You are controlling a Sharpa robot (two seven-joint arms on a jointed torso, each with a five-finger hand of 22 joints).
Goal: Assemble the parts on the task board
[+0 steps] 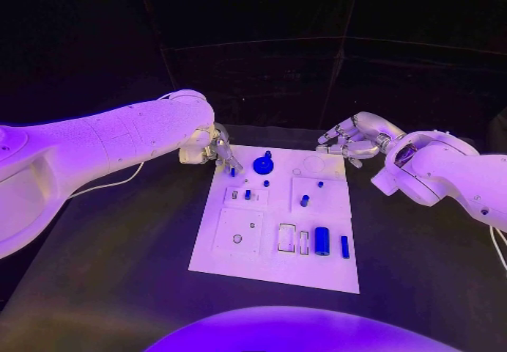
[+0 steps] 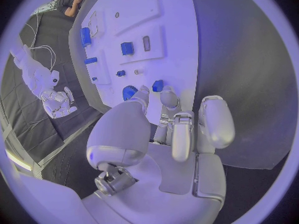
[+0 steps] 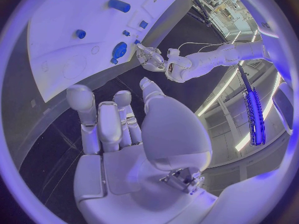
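Observation:
The white task board [image 1: 275, 253] lies in the middle of the black table. My left hand [image 1: 217, 150] hangs over its far left corner. In the left wrist view its thumb and fingertips [image 2: 168, 97] close around a small blue part [image 2: 157, 85] at the board's edge; whether they grip it is unclear. A round blue part [image 1: 263, 164] lies just beside it. My right hand [image 1: 354, 139] hovers past the far right corner, fingers apart and holding nothing. A blue cylinder [image 1: 321, 240] and a thin blue bar [image 1: 344, 246] rest near the board's front right.
Small blue pegs [image 1: 304, 199] [image 1: 248, 194] stand in the board's middle blocks. Bare black table surrounds the board. A white cable [image 1: 116, 182] trails under my left arm.

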